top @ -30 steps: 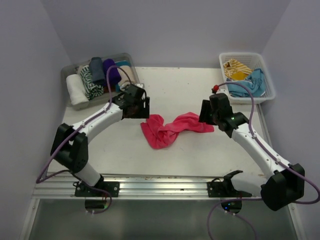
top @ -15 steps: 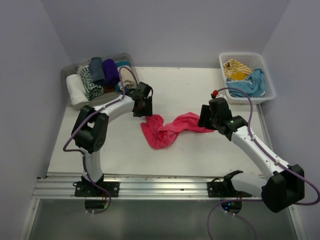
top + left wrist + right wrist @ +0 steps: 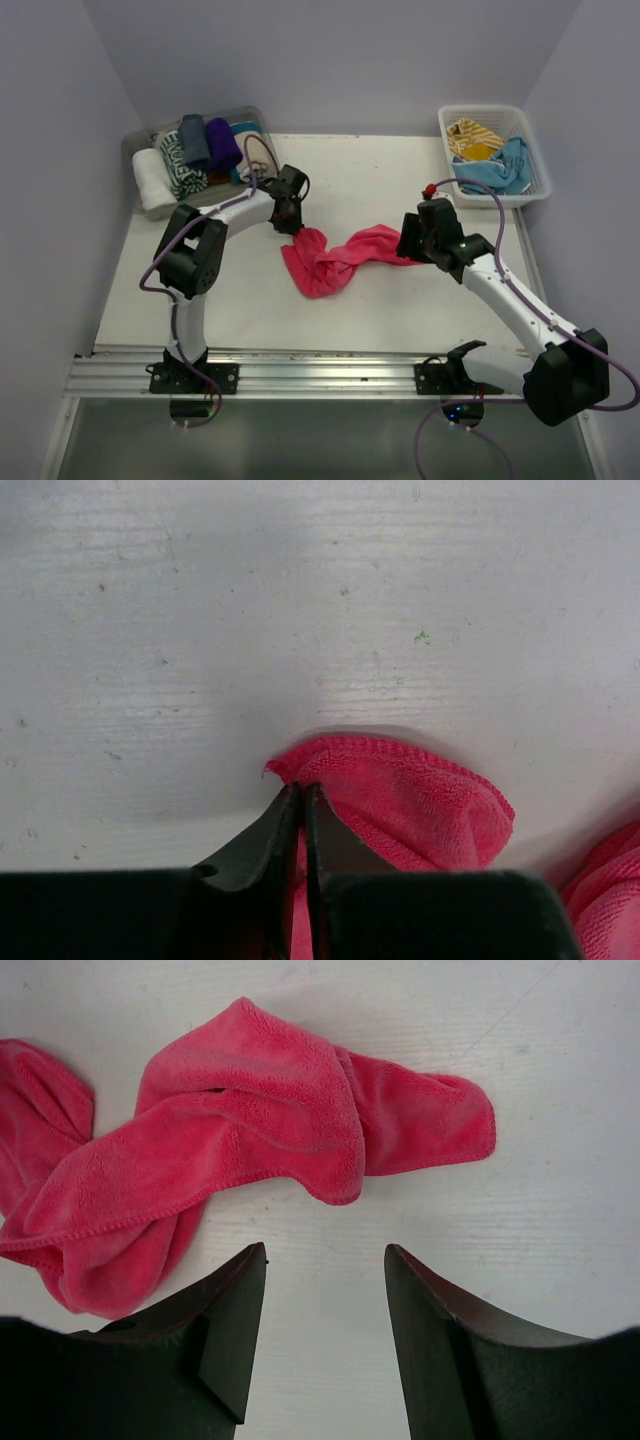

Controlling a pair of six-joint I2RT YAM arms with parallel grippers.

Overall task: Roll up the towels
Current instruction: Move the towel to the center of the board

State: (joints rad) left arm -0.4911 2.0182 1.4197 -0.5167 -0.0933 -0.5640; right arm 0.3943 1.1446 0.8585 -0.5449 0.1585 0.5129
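The table [image 3: 400, 180] is a white board, scuffed and flecked with small dark specks, closed in by plain pale lilac walls [image 3: 330, 60] on three sides. At about ten o'clock on it sits a clear tray [image 3: 135, 145] packed with rolled towels [image 3: 190, 155] in white, green pattern, grey-blue and purple. At about two o'clock there is a white lattice basket [image 3: 530, 185] holding a mustard-striped towel [image 3: 473, 137] and a light blue towel [image 3: 505, 165], both loose. The hot pink towel [image 3: 340, 258] lies crumpled and twisted near the middle of the table, a fuller bunch toward eight o'clock and a narrower tail running out toward three. The left pincer [image 3: 295, 226] is down at the towel's ten o'clock corner. In its wrist view the two dark fingers [image 3: 275, 825] are pressed almost together, with the hemmed corner of the pink cloth nipped between them. The right pincer [image 3: 412, 240] sits just beside the towel's three o'clock end, jaws about half open. Its own camera shows bare table between the fingers [image 3: 235, 1310] and the pink cloth just past the tips, not touching.
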